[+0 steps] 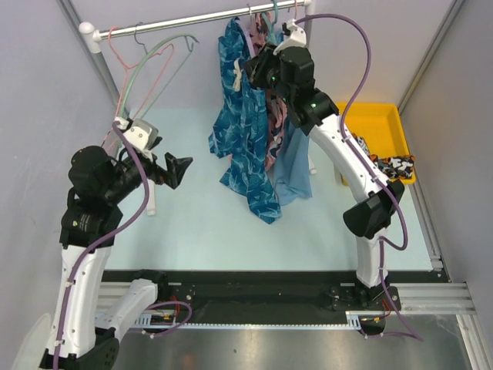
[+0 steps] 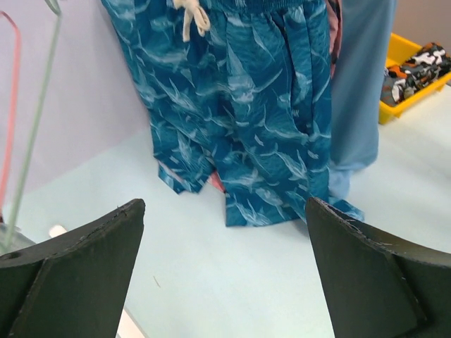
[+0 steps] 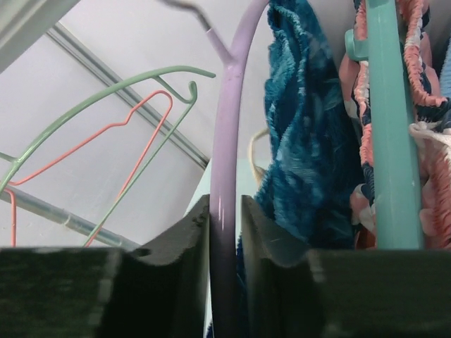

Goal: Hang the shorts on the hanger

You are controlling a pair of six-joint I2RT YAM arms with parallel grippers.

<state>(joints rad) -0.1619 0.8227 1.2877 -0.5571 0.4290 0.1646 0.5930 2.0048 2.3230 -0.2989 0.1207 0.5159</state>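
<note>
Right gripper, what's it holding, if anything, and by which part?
The right gripper pinches the purple hanger by its wire arm, just below the hook's neck.

you've got a green hanger [image 2: 33, 120] and a pink hanger [image 2: 12, 105] at the rail's [image 1: 192, 17] left end, a light-blue garment [image 1: 294, 166] hanging at the rail's right end, and a yellow bin [image 1: 377, 116] with patterned cloth [image 1: 397, 163] at the table's [image 1: 192, 223] right edge.

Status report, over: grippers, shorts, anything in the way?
Left gripper open, empty. Right gripper shut on hanger. Shorts hang from it. Light-blue garment close beside.
</note>
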